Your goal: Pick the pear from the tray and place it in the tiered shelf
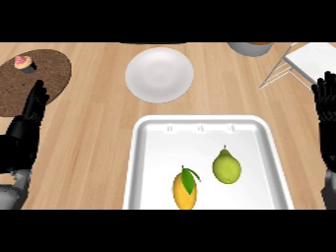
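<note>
A green pear (226,166) lies in the white tray (150,162), right of the tray's middle. Beside it, lower and to the left, lies an orange mango (185,189) with a green leaf. The tiered shelf (306,63), white with thin wire legs, stands at the far right, partly cut off by the view's edge. My left hand (21,133) rests open at the left edge with its fingers pointing up, well away from the tray. At the right edge my right hand (335,123) rests open the same way, just below the shelf.
A white plate (159,75) sits beyond the tray. At the far left a round brown mat (10,88) carries a small cupcake (25,63). A grey bowl (251,48) shows at the top, left of the shelf.
</note>
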`<move>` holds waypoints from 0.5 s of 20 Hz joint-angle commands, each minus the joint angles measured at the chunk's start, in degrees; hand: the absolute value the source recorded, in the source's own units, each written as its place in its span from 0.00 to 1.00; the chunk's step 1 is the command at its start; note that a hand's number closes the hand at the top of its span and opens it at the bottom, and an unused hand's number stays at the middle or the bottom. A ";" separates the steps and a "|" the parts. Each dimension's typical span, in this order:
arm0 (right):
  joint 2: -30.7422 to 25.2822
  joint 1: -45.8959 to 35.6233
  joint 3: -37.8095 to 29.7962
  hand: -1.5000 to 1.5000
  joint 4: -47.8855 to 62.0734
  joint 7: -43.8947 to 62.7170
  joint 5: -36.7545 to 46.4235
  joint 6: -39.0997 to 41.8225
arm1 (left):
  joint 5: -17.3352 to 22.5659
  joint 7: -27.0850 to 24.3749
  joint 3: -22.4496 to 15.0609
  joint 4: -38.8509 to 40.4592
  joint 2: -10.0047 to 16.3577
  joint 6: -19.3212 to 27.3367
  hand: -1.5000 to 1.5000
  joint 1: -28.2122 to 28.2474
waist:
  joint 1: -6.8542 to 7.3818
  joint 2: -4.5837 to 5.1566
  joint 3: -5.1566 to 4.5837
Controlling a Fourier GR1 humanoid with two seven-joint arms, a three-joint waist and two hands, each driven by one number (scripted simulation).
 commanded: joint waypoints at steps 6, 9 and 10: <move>-3.26 -13.87 -2.58 1.00 15.68 20.62 -10.81 9.64 | 7.85 4.55 1.50 0.41 -3.63 -7.11 0.50 -6.21 | 1.31 2.24 0.02; 1.07 -9.17 -6.15 0.00 20.33 28.74 -12.93 2.65 | 9.94 6.78 0.94 0.20 -5.20 -7.52 0.50 -6.00 | 0.13 2.26 0.10; 2.77 -9.36 -7.71 0.00 21.58 27.63 -15.95 3.47 | 10.61 5.03 1.72 0.08 -4.09 -9.09 0.50 -3.08 | 1.03 1.91 0.14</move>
